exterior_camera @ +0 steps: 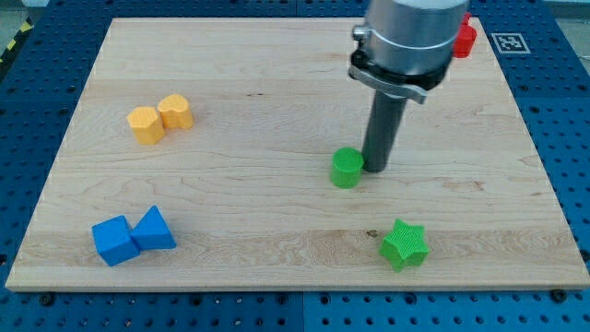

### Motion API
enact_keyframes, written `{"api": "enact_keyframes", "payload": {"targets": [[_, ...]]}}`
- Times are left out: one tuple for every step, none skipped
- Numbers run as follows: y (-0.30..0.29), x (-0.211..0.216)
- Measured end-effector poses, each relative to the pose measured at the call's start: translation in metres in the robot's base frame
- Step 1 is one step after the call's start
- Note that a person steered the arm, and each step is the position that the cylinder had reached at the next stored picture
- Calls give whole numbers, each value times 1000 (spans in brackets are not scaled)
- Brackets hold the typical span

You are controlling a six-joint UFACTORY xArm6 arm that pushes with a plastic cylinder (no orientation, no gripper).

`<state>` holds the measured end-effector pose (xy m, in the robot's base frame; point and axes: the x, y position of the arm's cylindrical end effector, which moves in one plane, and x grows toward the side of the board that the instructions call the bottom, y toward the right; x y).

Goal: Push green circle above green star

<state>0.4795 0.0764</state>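
Here, wooden board (277, 111) on blue pegboard (562, 138).

Pale wood-grain worktop (277, 74); green circle (347, 169), green star (405, 244), two yellow blocks (160, 118), two blue blocks (133, 236), two red blocks (465, 39).

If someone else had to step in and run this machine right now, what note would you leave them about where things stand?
My tip: on the wooden board, right beside the green circle block, on its right in the view.
Green star block: lower, toward the view's bottom right. The circle is already higher than the star, but off to the view's left.
Done: tip brought to the circle.
Left: probably nudge the circle rightward until it sits straight above the star.
Yellow, blue and red blocks lie away from this.
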Motion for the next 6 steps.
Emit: {"api": "enact_keyframes", "payload": {"targets": [[-23, -21], [-57, -28], [-71, -10], [-41, 10], [-10, 25], [1, 42]]}}
